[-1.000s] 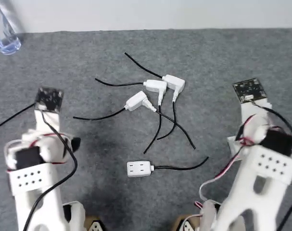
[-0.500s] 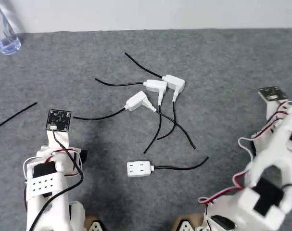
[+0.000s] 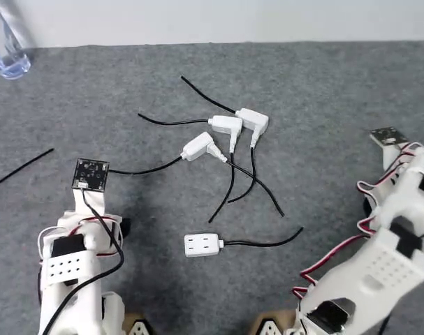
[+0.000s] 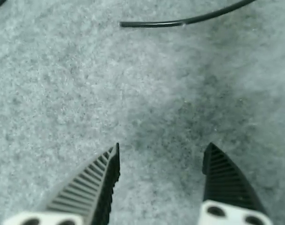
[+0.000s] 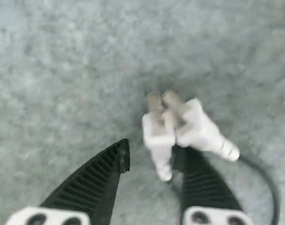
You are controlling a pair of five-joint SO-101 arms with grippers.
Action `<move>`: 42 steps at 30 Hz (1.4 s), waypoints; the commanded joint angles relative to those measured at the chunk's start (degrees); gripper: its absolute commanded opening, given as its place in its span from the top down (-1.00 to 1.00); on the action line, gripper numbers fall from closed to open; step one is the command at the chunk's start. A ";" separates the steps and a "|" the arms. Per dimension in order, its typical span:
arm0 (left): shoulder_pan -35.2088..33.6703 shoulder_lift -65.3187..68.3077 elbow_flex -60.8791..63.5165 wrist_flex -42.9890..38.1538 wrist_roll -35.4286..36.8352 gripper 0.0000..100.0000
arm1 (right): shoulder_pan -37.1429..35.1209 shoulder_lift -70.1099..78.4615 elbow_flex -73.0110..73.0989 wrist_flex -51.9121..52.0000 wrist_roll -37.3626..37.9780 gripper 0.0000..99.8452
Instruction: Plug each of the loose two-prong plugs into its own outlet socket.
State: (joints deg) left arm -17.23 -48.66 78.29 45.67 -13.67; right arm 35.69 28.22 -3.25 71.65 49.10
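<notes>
Three white outlet sockets with plugs [image 3: 225, 125] in them, clustered on the grey mat [image 3: 337, 91], apart from the socket strip [image 3: 202, 244] nearer the arms; loose plugs at the right gripper: likely light, hard-shelled, slick, on limp black cords [image 3: 231, 183]; best pinched across the body's flat sides, prongs free; left gripper [image 4: 163, 150] part open, holding nothing, right gripper [image 5: 150, 149] closing around a plug.

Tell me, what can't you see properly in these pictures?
Bottle, high view: cut off by the picture's edge.
Plugs, right wrist view: blurred, prongs unclear.
Black cable, left wrist view: runs off the edge.
Outlet socket, high view: slots too small to count.
</notes>
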 commanded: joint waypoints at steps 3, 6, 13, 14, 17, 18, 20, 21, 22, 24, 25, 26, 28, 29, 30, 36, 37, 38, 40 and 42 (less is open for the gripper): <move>0.88 -0.97 -0.31 -1.41 0.09 0.46 | -1.01 2.15 -5.63 1.10 0.53 0.98; 0.88 -0.97 0.13 -2.55 0.09 0.46 | -1.27 1.01 -6.59 3.56 1.05 0.98; 0.97 -1.05 0.31 -2.55 0.09 0.46 | -6.81 -9.19 -8.97 21.76 11.43 0.98; 0.97 -1.05 0.31 -2.55 0.09 0.46 | -7.69 -10.59 -8.97 23.78 14.15 0.98; 0.97 -1.05 0.31 -2.55 0.09 0.46 | -10.15 -13.41 -8.79 29.14 24.62 0.98; 0.97 -1.05 0.31 -2.55 0.09 0.46 | -11.03 -13.67 -8.70 30.90 28.22 0.98; 0.97 -1.05 0.31 -2.55 0.09 0.46 | -12.88 -14.20 -6.77 31.16 33.58 0.98; 0.97 -1.05 0.31 -2.55 0.09 0.46 | -13.85 -14.20 -5.45 31.16 35.87 0.98; 0.97 -1.05 0.31 -2.55 0.09 0.46 | -15.08 -14.20 -4.04 31.16 38.33 0.98; 0.97 -1.05 0.31 -2.55 0.09 0.46 | -17.89 -14.20 -1.05 31.16 42.29 0.98; 0.97 -1.05 0.31 -2.55 0.09 0.46 | -19.74 -13.93 0.26 31.16 43.52 0.98; 0.97 -1.05 0.31 -2.55 0.09 0.46 | -21.76 -13.67 1.58 31.16 44.22 0.98; 0.97 -1.05 0.31 -2.55 0.09 0.46 | -26.51 -13.14 4.04 30.90 44.48 0.98; 1.05 -1.05 0.31 -2.55 0.09 0.46 | -29.32 -12.62 4.84 30.90 44.22 0.98; 1.05 -1.05 0.31 -2.55 0.09 0.46 | -32.13 -12.09 5.36 30.90 44.04 0.98; 1.05 -1.05 0.31 -2.55 0.09 0.46 | -44.35 -8.22 5.36 28.44 39.38 0.98; 1.05 -1.05 0.31 -2.55 0.09 0.46 | -45.14 -7.60 5.36 27.21 39.38 0.98; 1.05 -1.05 0.31 -2.55 0.09 0.46 | -45.58 -7.08 5.36 25.89 39.47 0.98; 1.05 -1.05 0.31 -2.55 0.09 0.46 | -45.76 -5.76 5.36 23.60 39.65 0.98; 1.05 -1.05 0.31 -2.55 0.09 0.46 | -45.76 -4.18 5.36 21.58 39.74 0.98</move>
State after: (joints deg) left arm -16.53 -48.75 78.90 44.44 -13.76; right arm -9.58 23.47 2.73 95.82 89.36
